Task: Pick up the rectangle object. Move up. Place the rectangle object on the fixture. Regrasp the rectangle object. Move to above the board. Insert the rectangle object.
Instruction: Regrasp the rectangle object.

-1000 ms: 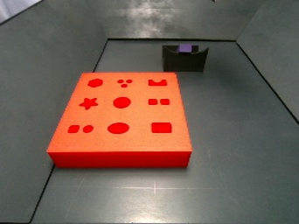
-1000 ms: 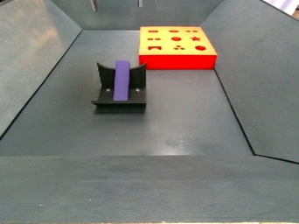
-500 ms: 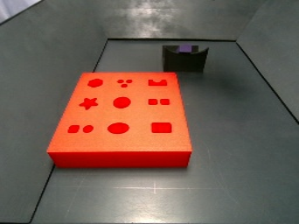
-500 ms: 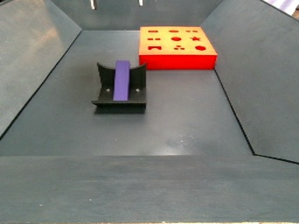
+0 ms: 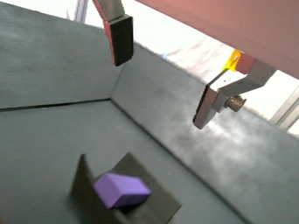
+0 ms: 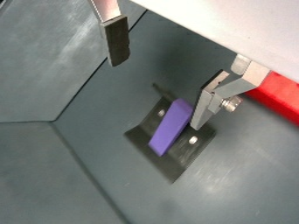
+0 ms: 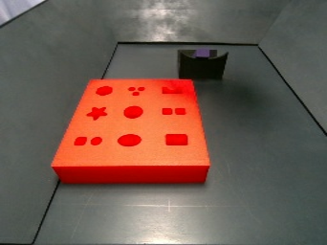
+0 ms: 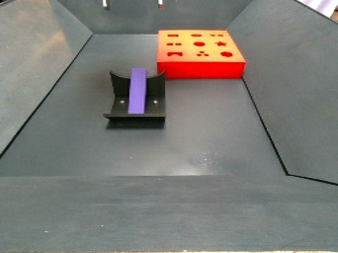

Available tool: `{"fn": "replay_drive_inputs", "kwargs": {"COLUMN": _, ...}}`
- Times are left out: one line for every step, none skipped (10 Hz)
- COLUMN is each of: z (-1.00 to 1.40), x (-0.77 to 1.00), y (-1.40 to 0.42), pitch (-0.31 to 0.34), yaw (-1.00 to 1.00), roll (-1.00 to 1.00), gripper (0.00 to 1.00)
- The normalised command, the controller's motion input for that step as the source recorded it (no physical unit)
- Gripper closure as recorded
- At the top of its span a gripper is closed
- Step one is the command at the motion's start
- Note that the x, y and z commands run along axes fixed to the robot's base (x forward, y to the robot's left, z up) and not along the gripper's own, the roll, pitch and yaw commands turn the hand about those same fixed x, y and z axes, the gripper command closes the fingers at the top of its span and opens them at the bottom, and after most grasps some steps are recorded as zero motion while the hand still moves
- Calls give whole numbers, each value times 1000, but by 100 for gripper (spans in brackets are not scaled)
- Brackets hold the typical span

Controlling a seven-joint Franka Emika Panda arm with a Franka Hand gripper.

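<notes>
The rectangle object (image 8: pixel 136 90) lies in the fixture (image 8: pixel 136 111) — placing looks done. The gripper (image 6: pixel 167 66) hangs above the fixture, fingers spread and empty. Regrasp, carry and insertion remain — the board (image 8: pixel 200 52) sits well beyond the fixture.

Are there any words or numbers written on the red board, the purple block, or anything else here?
None: no words, numbers or labels can be read.
The board carries only cut-out shapes, no writing.
The rectangle object, lying on the fixture, is plain purple.
The end effector, open and empty above them, shows no markings.
</notes>
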Motion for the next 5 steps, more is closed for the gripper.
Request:
{"fn": "replay_drive_inputs", "kwargs": {"z": -17, "x": 102, "y": -39, "pitch": 134, "yaw": 93, "roll": 1000, "gripper": 0}}
{"fn": "replay_drive_inputs", "kwargs": {"z": -18, "x": 103, "y": -39, "pitch": 151, "yaw": 108, "roll": 1000, "gripper": 0}}
{"fn": "replay_drive_inputs", "kwargs": {"z": -17, "x": 107, "y": -42, "pitch": 183, "yaw": 152, "roll": 1000, "gripper": 0}}
{"fn": "replay_drive_inputs", "kwargs": {"z": -20, "x": 106, "y": -42, "pitch": 176, "yaw": 172, "roll": 837, "gripper": 0}}
{"fn": "replay_drive_inputs", "kwargs": {"z": -21, "x": 106, "y": -45, "pitch": 144, "yaw": 194, "roll": 594, "gripper": 0}}
